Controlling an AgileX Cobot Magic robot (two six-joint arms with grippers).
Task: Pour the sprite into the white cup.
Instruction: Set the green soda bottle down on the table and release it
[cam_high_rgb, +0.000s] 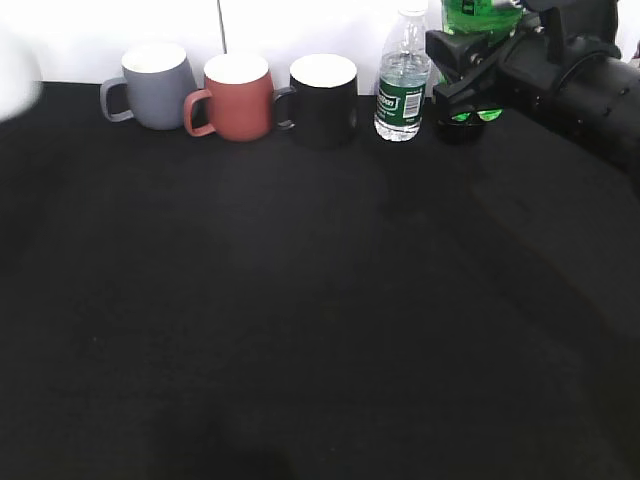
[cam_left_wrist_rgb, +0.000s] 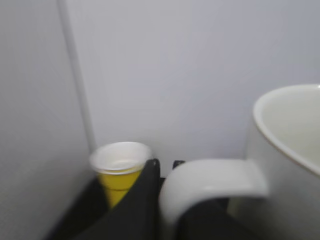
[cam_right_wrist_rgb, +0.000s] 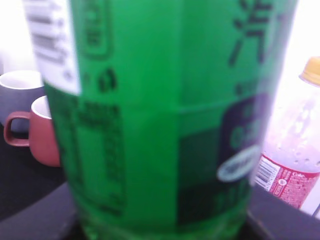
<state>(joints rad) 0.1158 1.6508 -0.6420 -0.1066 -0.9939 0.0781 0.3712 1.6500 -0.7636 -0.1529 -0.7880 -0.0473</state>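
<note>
The sprite (cam_right_wrist_rgb: 150, 115), a bright-green bottle with a white barcode label, fills the right wrist view. In the exterior view its top (cam_high_rgb: 470, 14) and lobed base (cam_high_rgb: 474, 116) show on either side of my right gripper (cam_high_rgb: 468, 72), which is shut around its body at the back right of the table. The white cup (cam_left_wrist_rgb: 292, 150) is close in the left wrist view. Its loop handle sits in my left gripper (cam_left_wrist_rgb: 167, 207), which is shut on it. In the exterior view a white blur at the far left edge (cam_high_rgb: 14, 72) seems to be this cup.
A grey mug (cam_high_rgb: 152, 86), a red-brown mug (cam_high_rgb: 238, 97), a black mug (cam_high_rgb: 324, 100) and a clear water bottle (cam_high_rgb: 403, 82) stand in a row along the back wall. A yellow paper cup (cam_left_wrist_rgb: 120, 167) stands by the wall. A red-labelled bottle (cam_right_wrist_rgb: 292, 150) stands right of the sprite.
</note>
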